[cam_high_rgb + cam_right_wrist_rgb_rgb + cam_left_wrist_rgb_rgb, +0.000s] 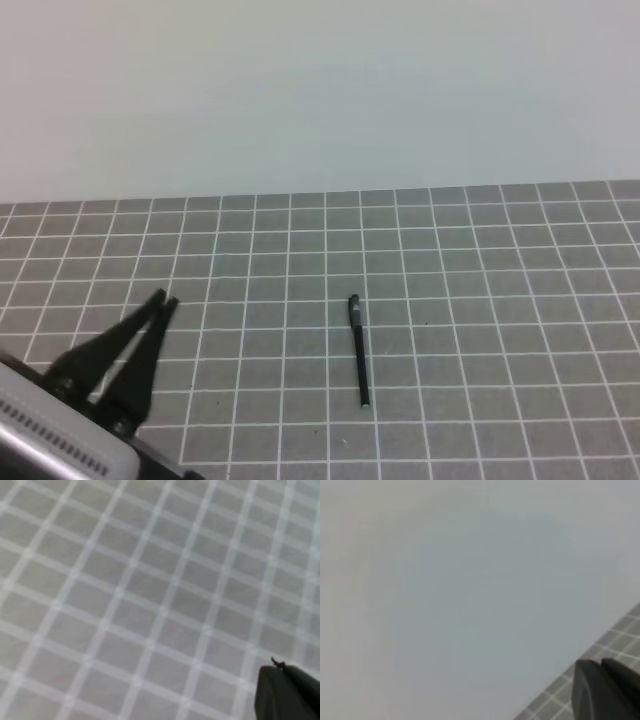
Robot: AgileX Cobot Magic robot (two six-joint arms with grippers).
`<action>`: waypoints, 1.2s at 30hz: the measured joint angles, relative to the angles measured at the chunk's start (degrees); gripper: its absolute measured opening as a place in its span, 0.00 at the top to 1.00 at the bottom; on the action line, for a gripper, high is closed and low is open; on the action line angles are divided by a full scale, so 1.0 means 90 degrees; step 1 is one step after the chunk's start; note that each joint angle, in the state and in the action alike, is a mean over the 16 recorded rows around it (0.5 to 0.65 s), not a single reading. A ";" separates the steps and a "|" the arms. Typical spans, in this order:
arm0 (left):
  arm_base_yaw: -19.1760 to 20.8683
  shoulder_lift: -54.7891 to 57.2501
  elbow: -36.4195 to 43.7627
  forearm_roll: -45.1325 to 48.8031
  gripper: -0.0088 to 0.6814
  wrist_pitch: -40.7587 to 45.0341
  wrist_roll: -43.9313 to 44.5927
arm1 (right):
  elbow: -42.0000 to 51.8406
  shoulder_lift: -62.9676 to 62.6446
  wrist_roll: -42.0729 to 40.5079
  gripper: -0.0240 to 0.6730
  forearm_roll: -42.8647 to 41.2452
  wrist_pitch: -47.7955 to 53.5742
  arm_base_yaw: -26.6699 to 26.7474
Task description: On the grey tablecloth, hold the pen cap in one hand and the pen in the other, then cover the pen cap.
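Observation:
The pen (359, 352) lies on the grey tablecloth (480, 300) right of centre, a slim black stick running near to far, with a small pale tip at its near end and a pale band close to its far end. I cannot make out the pen cap as a separate thing. My left gripper (160, 300) hovers at the lower left, well left of the pen, shut and empty; its fingers (592, 690) press together in the left wrist view. My right gripper (282, 680) shows only as a dark tip over bare cloth, holding nothing.
A plain pale wall (320, 90) rises behind the cloth's far edge. The left arm's body (50, 430) fills the lower left corner of the exterior view. Only grid cloth (125, 590) lies under the right wrist camera.

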 joint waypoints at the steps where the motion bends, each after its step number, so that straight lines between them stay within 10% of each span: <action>1: 0.0000 -0.0004 0.0000 0.0033 0.99 0.0062 -0.0013 | 0.0015 0.0009 -0.0037 0.96 0.0103 0.0020 -0.0005; 36: -0.0001 -0.0523 0.0000 0.0575 0.99 -0.0297 -0.0135 | 0.0105 0.0746 -0.1370 0.96 0.1527 -0.0003 -0.1738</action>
